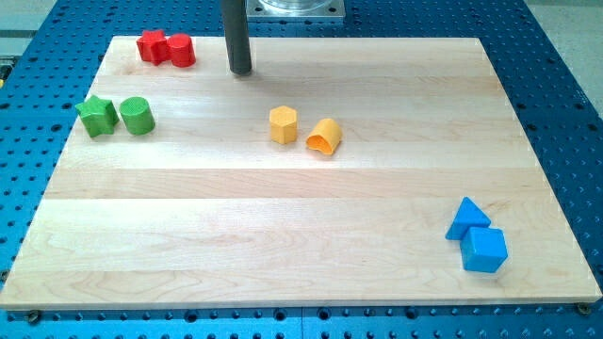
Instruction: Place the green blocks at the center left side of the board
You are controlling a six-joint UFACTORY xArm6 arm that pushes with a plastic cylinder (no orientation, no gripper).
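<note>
No gripper, only my tip [241, 71]. Green star block [96, 117], green cylinder [137, 116] to its right: light, rigid, slide easily; push top faces downward.

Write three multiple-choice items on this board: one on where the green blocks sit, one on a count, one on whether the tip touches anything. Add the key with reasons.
1. Where are the green blocks?
A. the view's left edge, upper part
B. the view's bottom right
C. the centre

2. How many blocks are on the board?
A. six
B. eight
C. ten

3. My tip is:
A. pressing a yellow block
B. touching no block
C. between the blue blocks

Key:
1 A: the green star and green cylinder sit side by side there.
2 B: four colour pairs on the board.
3 B: my tip stands apart, right of the red blocks.
</note>
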